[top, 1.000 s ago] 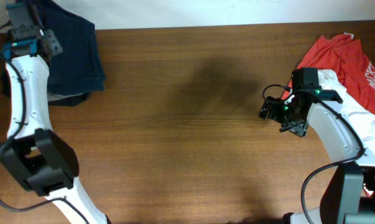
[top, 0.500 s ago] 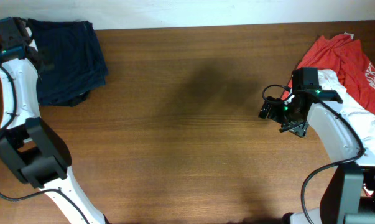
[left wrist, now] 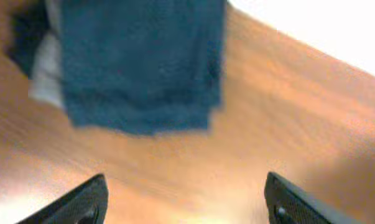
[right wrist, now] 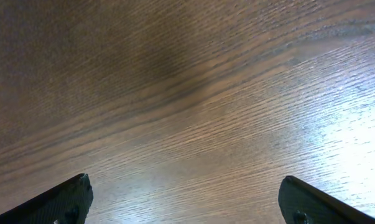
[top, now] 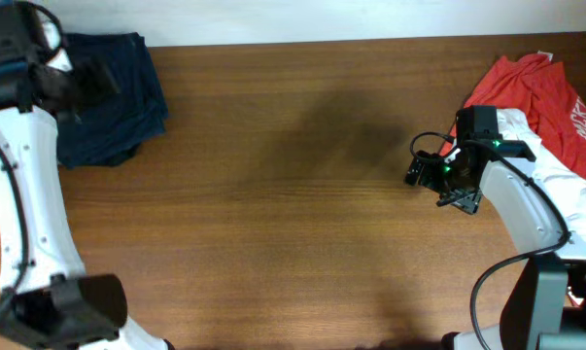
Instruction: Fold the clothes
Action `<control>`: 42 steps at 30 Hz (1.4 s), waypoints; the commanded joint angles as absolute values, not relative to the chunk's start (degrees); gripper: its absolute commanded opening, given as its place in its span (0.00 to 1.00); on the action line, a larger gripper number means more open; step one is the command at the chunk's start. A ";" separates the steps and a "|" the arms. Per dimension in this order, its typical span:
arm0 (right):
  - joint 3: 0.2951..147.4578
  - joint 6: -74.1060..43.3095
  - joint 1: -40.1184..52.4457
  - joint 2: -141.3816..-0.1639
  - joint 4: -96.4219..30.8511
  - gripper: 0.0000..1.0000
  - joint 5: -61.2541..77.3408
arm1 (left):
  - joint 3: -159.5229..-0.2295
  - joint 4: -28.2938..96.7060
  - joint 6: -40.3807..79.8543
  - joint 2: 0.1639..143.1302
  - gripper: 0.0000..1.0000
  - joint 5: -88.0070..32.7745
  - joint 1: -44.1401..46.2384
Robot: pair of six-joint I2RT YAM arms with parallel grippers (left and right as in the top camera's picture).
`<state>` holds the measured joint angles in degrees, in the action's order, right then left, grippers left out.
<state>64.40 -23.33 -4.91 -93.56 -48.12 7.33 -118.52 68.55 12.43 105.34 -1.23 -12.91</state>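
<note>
A folded navy garment (top: 118,97) lies at the table's far left corner; in the left wrist view the navy garment (left wrist: 137,68) is blurred, with a bit of white cloth (left wrist: 44,81) showing at its left edge. My left gripper (top: 84,78) hovers over its left part, and that gripper (left wrist: 186,186) is open with only bare wood between its fingers. A crumpled red garment (top: 545,92) sits at the far right. My right gripper (top: 419,173) stands left of it over bare table, and the right gripper (right wrist: 186,186) is open and holds nothing.
The wooden table (top: 293,214) stretches between the two garments. A white wall runs along the back edge. My right arm's base (top: 545,292) stands at the front right corner.
My left gripper has opened and swung to the right, over the navy garment, which stays at the far left corner. The right arm has not moved.
</note>
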 commanded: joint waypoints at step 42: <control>64.95 -22.76 -5.13 -93.27 -48.23 0.99 6.81 | -0.51 3.97 0.36 0.27 0.99 -7.55 -4.54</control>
<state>64.62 -23.29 -4.91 -93.56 -48.23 7.33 -1.34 3.84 1.26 0.84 -6.94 -3.99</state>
